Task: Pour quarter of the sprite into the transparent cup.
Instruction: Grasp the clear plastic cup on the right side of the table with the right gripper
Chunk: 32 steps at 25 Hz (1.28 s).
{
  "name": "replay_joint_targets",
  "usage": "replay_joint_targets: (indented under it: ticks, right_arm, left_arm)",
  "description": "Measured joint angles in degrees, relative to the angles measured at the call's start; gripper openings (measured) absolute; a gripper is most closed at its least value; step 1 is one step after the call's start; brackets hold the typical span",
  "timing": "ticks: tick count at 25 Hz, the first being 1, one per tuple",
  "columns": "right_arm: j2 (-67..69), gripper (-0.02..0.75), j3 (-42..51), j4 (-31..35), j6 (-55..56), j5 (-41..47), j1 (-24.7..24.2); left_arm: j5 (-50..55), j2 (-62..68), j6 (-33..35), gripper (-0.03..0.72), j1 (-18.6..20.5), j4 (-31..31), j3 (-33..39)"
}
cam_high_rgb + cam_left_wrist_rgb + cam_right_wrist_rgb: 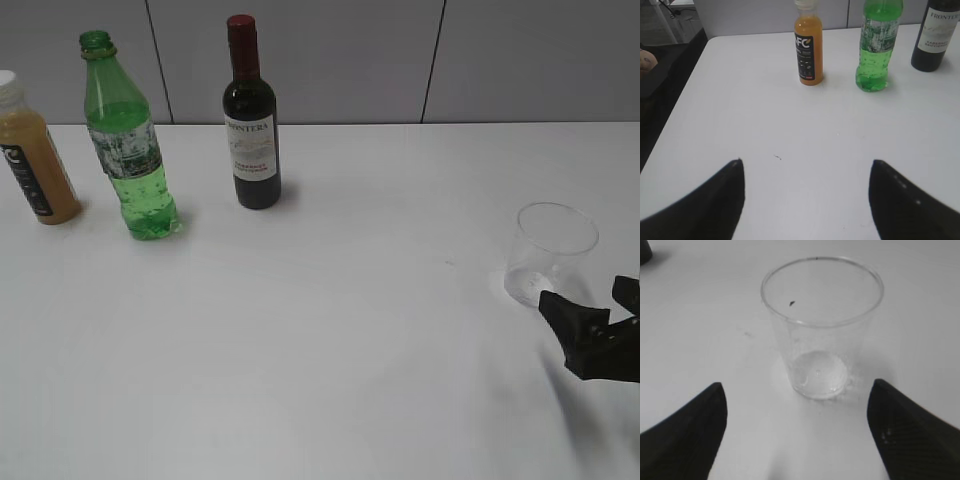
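Near the table's far left the sprite (128,150) stands upright, neck up (right pincer (592,305) spread wide, empty).

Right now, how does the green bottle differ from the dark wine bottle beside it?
The sprite is see-through green plastic; the wine bottle is dark and nearly opaque. The sprite shows no cap on its open neck, while the wine bottle wears a red cap. The sprite's label is a whitish-grey band; the wine bottle's is a white printed panel. Both stand upright on the white table, untouched.
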Motion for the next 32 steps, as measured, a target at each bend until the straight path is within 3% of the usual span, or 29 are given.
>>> replay_joint_targets:
  ticks: [32]
  right_arm:
    - [19.7, 0.69, -13.3, 2.3, 1.4, -0.2, 0.0]
  left_arm:
    - [0.0, 0.0, 0.0, 0.589, 0.0, 0.0, 0.0]
